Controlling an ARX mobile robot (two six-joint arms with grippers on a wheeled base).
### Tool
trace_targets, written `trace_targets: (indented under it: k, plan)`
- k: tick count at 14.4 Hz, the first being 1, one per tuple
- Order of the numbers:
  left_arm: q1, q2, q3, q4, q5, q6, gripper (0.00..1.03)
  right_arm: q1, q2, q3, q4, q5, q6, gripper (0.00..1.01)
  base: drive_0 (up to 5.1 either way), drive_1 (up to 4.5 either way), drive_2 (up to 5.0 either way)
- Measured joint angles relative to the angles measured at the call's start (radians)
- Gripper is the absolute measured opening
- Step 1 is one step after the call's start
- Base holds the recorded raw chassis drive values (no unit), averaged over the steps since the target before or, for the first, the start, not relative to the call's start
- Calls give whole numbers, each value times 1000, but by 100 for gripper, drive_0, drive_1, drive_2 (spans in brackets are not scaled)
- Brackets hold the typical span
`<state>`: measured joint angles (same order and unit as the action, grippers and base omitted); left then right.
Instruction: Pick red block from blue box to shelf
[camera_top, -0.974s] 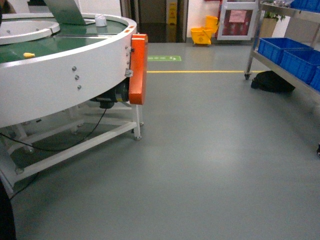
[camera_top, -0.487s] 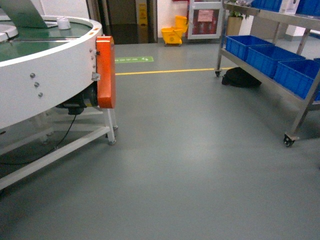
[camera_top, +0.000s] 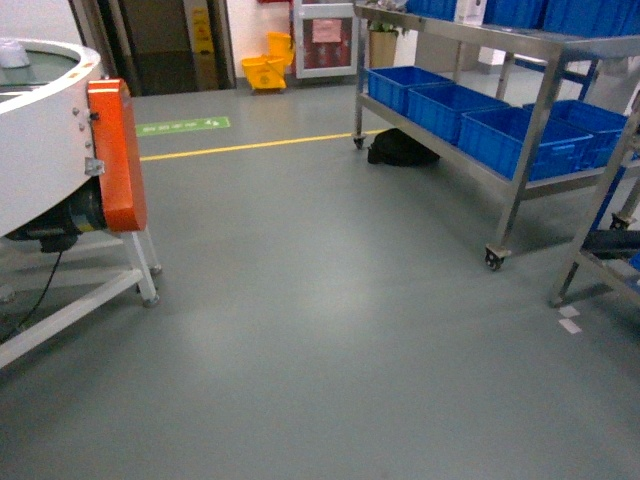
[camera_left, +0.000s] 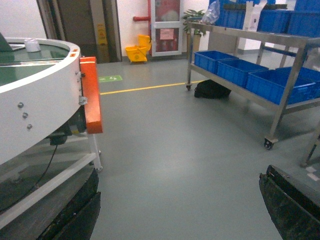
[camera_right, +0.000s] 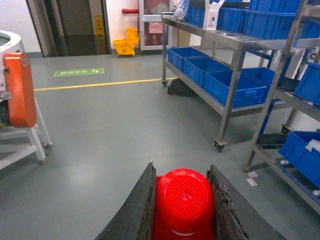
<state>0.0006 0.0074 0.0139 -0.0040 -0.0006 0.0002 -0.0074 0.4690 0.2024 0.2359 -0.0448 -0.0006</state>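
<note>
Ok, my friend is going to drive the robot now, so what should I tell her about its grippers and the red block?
Right gripper: shut on the red block, seen in the right wrist view.
Left gripper: open and empty.
The shelf stands ahead on the right, holding dark blue crates.
The blue box is not in view.
Done: the block is picked up.
Left: drive to the shelf and set the block on it.

Shelf (camera_top: 520, 150), steel, on castors: dark blue crates (camera_top: 470, 115) on its lower tier; black bag (camera_top: 400, 150) on the floor beneath its far end; yellow mop bucket (camera_top: 265, 72) beyond; white round conveyor (camera_top: 45, 130) with orange guard (camera_top: 118, 155) well apart, opposite.
</note>
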Motion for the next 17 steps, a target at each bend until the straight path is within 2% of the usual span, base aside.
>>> trace_targets:
  k: [17]
  plan:
    - [0,0,0,0,0,0,98,0,0,0,0,0,0,23,-157,-157,-157]
